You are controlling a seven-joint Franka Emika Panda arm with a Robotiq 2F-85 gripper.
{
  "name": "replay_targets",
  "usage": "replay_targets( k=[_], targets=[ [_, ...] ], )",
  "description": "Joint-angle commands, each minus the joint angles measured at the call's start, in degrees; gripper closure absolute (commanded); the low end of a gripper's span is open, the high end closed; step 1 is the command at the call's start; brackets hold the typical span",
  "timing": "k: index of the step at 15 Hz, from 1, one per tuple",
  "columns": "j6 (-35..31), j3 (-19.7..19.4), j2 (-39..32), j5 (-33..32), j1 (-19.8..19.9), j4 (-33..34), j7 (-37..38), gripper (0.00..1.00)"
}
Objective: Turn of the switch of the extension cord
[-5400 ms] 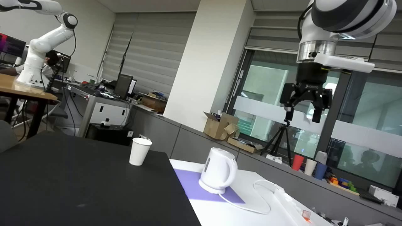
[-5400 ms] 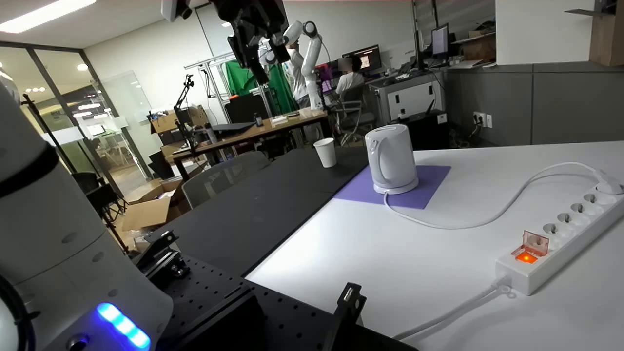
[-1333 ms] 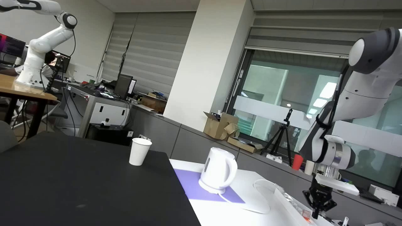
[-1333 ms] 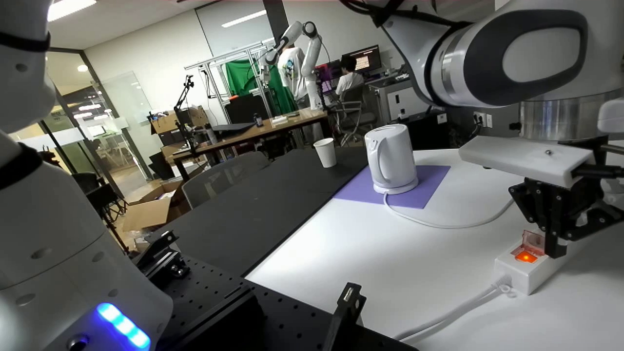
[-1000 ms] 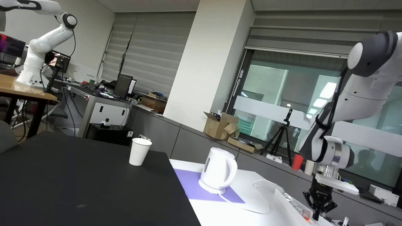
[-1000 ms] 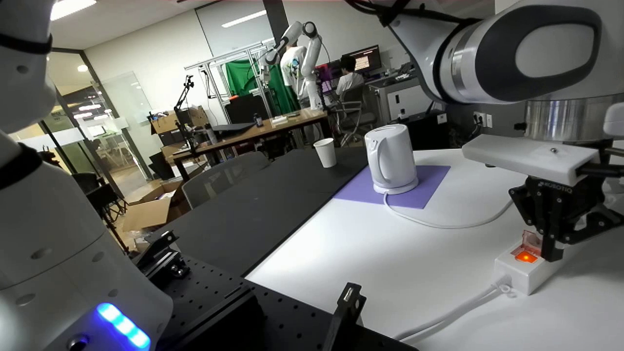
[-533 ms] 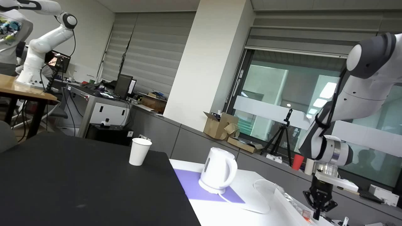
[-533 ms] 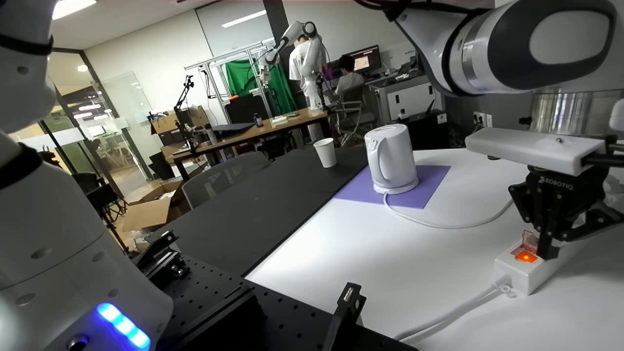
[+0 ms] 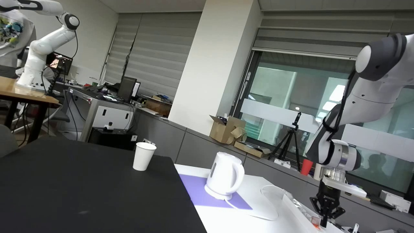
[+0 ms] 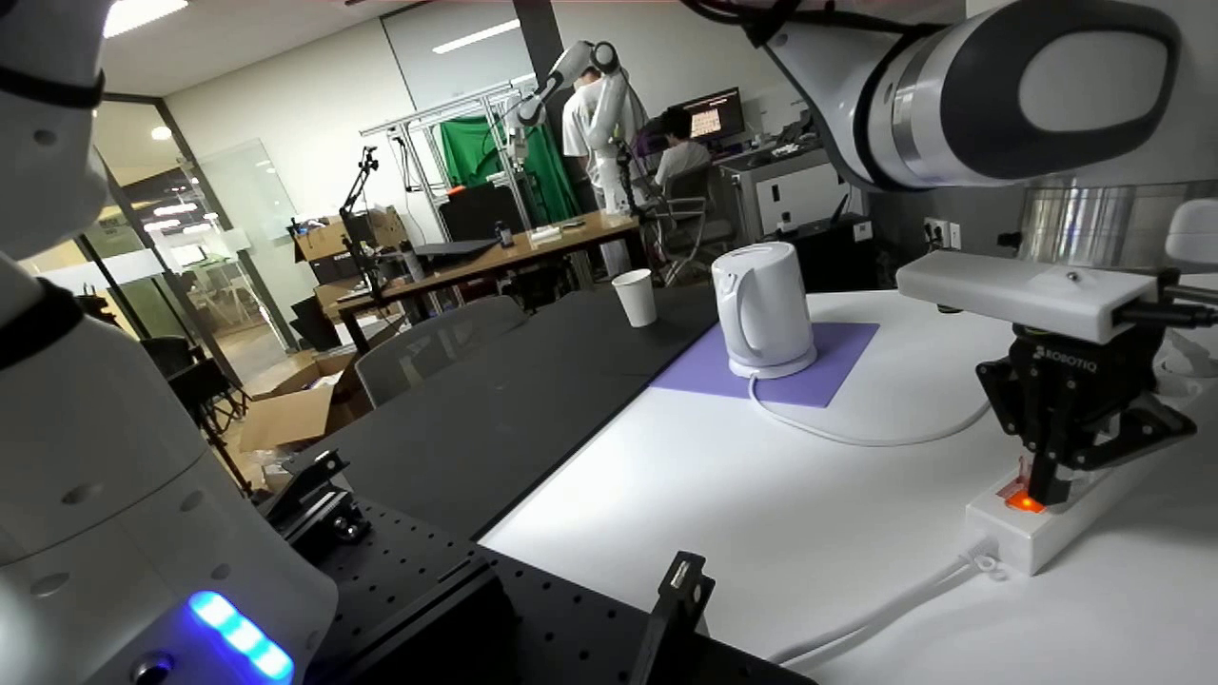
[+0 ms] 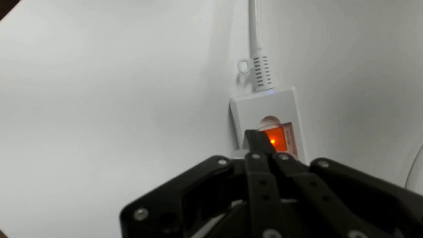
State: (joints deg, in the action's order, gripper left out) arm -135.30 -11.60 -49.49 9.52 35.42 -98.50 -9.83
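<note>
The extension cord (image 10: 1011, 538) is a white power strip lying on the white table. Near its cable end the switch (image 11: 278, 138) glows orange, and a clear reddish flap (image 9: 315, 221) stands raised beside it. Pressed together, the black fingertips of my gripper (image 11: 259, 140) hang pointing down right at the switch and cover part of it in the wrist view. An exterior view shows the gripper (image 10: 1050, 490) just above the strip, at the switch's side. Whether the tips touch the switch cannot be told. Nothing is held. The arm hides most sockets in an exterior view.
A white kettle (image 10: 766, 309) stands on a purple mat (image 10: 847, 366), its cord (image 10: 885, 443) running towards the strip. A white paper cup (image 9: 144, 157) is on the black table (image 9: 97, 187). The strip's own cable (image 11: 255, 26) leads away from the switch end.
From high over the table, my gripper has come down to the strip and shut. In the last half second it has shifted only slightly, towards the switch. The orange light stays on.
</note>
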Motion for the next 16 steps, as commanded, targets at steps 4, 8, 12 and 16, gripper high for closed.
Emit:
replay_targets(
  k=[4,8,12,16],
  targets=[
    [-1.29,0.44,0.06,-0.23,-0.63,-1.02,-0.19,1.0],
    [-2.16,0.62,-0.31,-0.27,-0.77,-1.48,-0.31,1.0],
    [-3.72,0.75,-0.65,-0.16,-0.75,-1.95,-0.58,1.0],
    [-5.05,0.71,-0.29,-0.8,-1.18,-3.6,-1.33,1.0]
  ],
)
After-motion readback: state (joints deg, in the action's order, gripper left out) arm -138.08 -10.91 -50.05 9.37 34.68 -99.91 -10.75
